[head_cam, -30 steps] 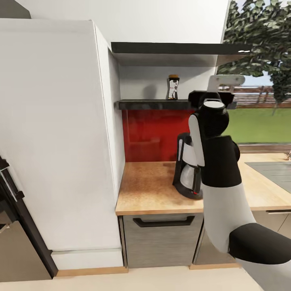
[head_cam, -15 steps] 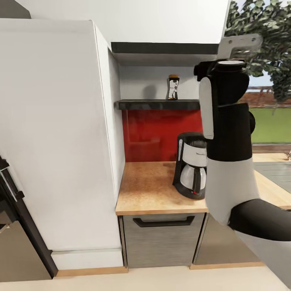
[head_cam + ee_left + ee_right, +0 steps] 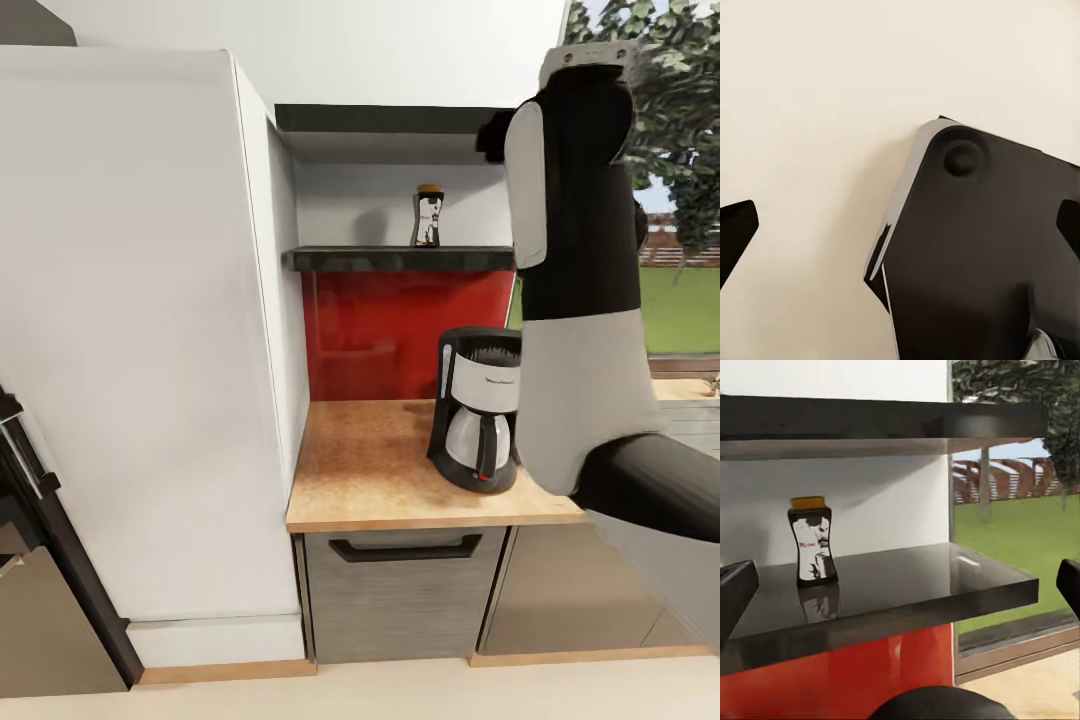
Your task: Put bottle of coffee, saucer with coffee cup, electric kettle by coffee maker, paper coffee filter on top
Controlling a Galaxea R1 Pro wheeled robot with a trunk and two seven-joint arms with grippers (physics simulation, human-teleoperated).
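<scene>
The coffee maker [image 3: 478,412] stands on the tan kitchen countertop [image 3: 370,470], near its middle. Above it, the bottle of coffee [image 3: 428,215] stands upright on the black kitchen shelf [image 3: 390,259]. My right arm [image 3: 578,250] is raised at the right, its wrist higher than the shelf. In the right wrist view my right gripper [image 3: 900,589] is open and holds nothing. It faces the bottle of coffee [image 3: 811,542] on the kitchen shelf [image 3: 915,585] from a distance. My left gripper [image 3: 900,232] is open and empty over the beige floor [image 3: 817,97].
A tall white cabinet [image 3: 130,330] walls off the counter's left end. A red backsplash [image 3: 390,330] sits under the shelf and a second black board [image 3: 390,118] above it. A grey drawer front [image 3: 405,590] lies below the counter. A window [image 3: 1020,532] opens to the right.
My right arm has risen from in front of the coffee maker to above shelf height and shifted right, uncovering the machine. The bottle and coffee maker have not moved.
</scene>
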